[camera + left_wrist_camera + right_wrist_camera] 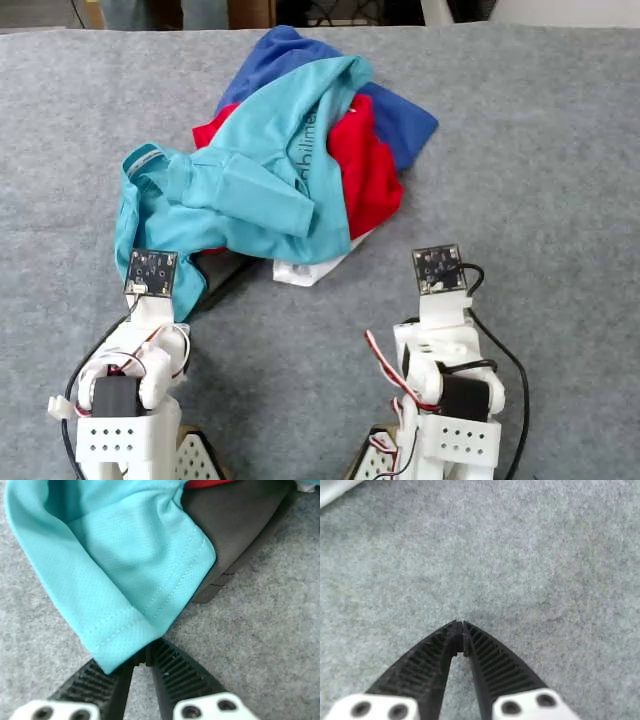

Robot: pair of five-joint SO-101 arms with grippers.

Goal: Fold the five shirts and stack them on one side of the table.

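Observation:
A heap of shirts lies at the table's middle back. A teal shirt (260,170) is on top, over a red one (365,170) and a blue one (400,115). A white one (310,268) and a dark one (225,268) poke out at the near side. My left gripper (146,655) is shut, its tips at the hem of the teal shirt (115,555), which drapes over one finger (95,680). The dark shirt (240,525) lies just beyond. My right gripper (460,627) is shut with nothing in it, over bare cloth just right of the heap.
A grey felt cover (540,180) spans the whole table, with open room to the right of the heap and at the far left (60,110). Both arm bases (120,420) (450,410) stand at the near edge. A white corner (335,490) edges the right wrist view.

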